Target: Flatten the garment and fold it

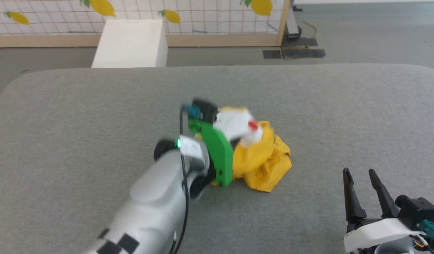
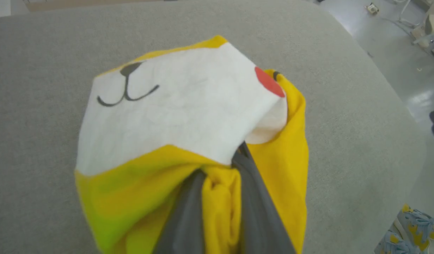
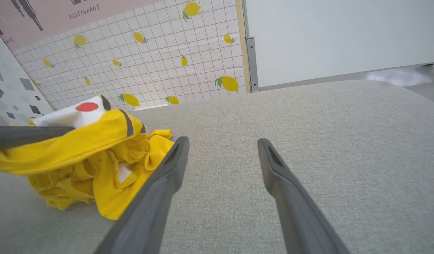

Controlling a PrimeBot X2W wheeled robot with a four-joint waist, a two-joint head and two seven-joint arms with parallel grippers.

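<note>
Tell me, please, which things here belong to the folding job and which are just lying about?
For the job:
- shirt, crumpled on the table
- left gripper, jaws shut on the shirt
- right gripper, jaws open, beside the shirt

Lying about:
- white box behind the table
- lemon-print wall
- floor mats

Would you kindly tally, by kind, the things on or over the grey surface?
Shirt: 1
Tools: 2, left tool shut on the shirt, right tool open and empty
Total: 3
</note>
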